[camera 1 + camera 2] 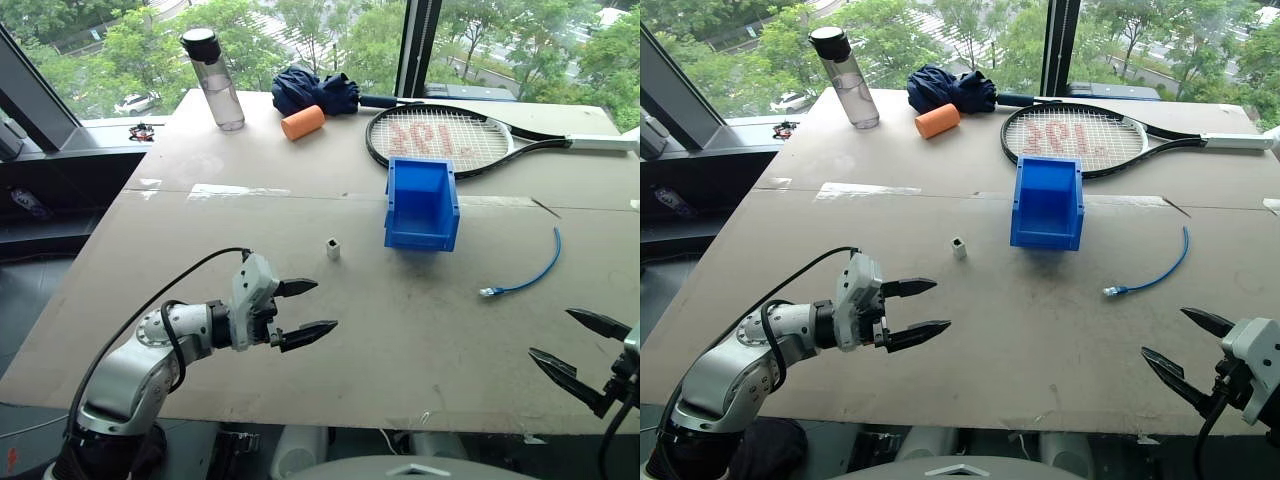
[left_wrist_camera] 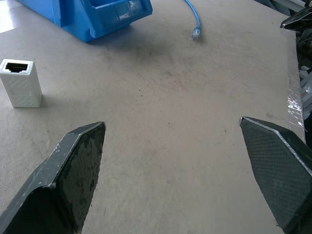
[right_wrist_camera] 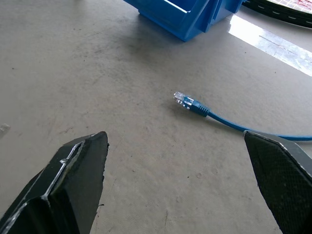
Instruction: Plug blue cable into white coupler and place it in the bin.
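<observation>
- Spreading across the head views is a grey board table (image 1: 300,340) with a taped seam running across it, set against tall windows that look out on trees.
- Along the far edge stand a clear water bottle (image 1: 213,78), an orange foam roll (image 1: 302,122), a dark blue cloth bundle (image 1: 314,90) and a tennis racket (image 1: 450,138).
- The bin (image 1: 422,203) sits just on the near side of the seam, close to the racket head.
- The white coupler (image 1: 333,249) stands upright to the left of the bin, apart from it, with its socket facing up.
- The blue cable (image 1: 530,272) lies in a loose curve to the right of the bin, its clear plug (image 3: 183,99) at the near end, flat on the board.
- Bare board stretches from these things to the near edge.
- The left gripper (image 1: 309,311) hovers over the near left of the table, fingers spread wide and empty, well short of the coupler.
- The right gripper (image 1: 582,345) hangs at the near right edge, fingers likewise apart and holding nothing, with the plug ahead of it, untouched.
</observation>
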